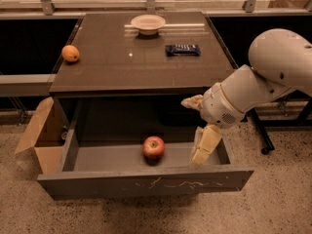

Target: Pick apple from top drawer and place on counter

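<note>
- Step in hand, as I judge it: bringing the 2-finger cream-coloured gripper point(191, 132) onto the round red apple with yellowish patches point(153, 146). No grasp has been made yet.
- The apple sits on the floor of the wide, shallow grey top drawer point(146, 183). The drawer is pulled open, and the apple is about midway along its width, near the scratched front panel.
- The gripper hangs over the drawer's right-hand part as pictured, below the edge of the dark brown glossy counter point(122, 62). Its 2 fingers are spread wide and hold nothing. One points toward the apple's side and the other reaches down inside the front panel.
- The apple is near the gripper but apart from it, lower and to the picture's left of the lower finger.
- To do this well, slide sideways until the fingers straddle the apple at its widest part. Keep clear of the front panel and the counter's edge, and close gently, since a round fruit may roll.
- A small orange fruit point(70, 53), a white bowl point(148, 22) and a dark flat packet point(182, 49) sit on the counter, so choose a bare patch for placing.
</note>
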You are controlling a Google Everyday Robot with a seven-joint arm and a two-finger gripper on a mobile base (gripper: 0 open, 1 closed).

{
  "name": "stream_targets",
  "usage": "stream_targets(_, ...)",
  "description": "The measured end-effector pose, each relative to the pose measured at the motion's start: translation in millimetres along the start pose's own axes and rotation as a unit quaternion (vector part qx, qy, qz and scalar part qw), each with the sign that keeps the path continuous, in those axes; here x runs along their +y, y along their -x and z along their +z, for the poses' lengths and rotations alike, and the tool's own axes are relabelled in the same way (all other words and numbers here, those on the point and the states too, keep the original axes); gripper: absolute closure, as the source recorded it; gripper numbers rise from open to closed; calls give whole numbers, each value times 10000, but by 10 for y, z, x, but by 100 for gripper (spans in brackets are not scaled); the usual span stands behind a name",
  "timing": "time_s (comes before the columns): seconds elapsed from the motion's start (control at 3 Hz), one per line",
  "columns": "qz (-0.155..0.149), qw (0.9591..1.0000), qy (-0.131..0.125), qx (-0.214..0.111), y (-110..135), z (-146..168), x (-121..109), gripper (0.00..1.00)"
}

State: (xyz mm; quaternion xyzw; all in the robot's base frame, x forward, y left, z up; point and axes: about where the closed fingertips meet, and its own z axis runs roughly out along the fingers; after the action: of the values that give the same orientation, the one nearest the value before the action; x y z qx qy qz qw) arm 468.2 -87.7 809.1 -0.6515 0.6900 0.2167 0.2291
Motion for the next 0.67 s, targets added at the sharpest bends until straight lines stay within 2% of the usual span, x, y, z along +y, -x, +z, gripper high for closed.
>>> stream_targets(0.67,-102,9998,-64,-168,-198,596,-438,0)
